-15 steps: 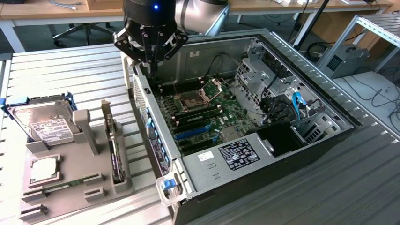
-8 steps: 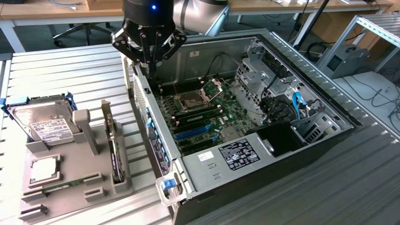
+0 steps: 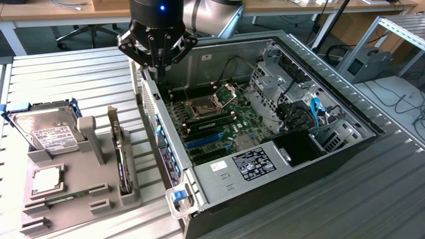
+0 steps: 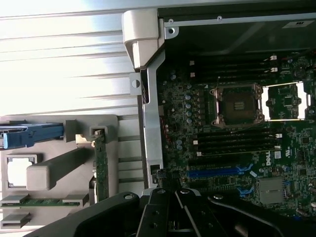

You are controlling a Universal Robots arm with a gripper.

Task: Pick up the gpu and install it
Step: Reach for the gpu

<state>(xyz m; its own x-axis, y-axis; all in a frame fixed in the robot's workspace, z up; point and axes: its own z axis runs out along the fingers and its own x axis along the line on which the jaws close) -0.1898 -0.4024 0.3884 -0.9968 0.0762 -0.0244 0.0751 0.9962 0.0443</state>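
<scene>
Green gpu [image 3: 120, 154] in holder [image 3: 89, 144], fingers [image 3: 159, 65] closed together

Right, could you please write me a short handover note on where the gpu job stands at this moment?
Gripper: shut and empty, hanging over the open computer case at its wall on the exterior view's left.
gpu: standing on edge in a slot of the grey tray beside the case, not held.
Done: nothing shows as done.
Left: the gpu is not yet picked up or installed. The blue expansion slots on the motherboard are empty.
</scene>
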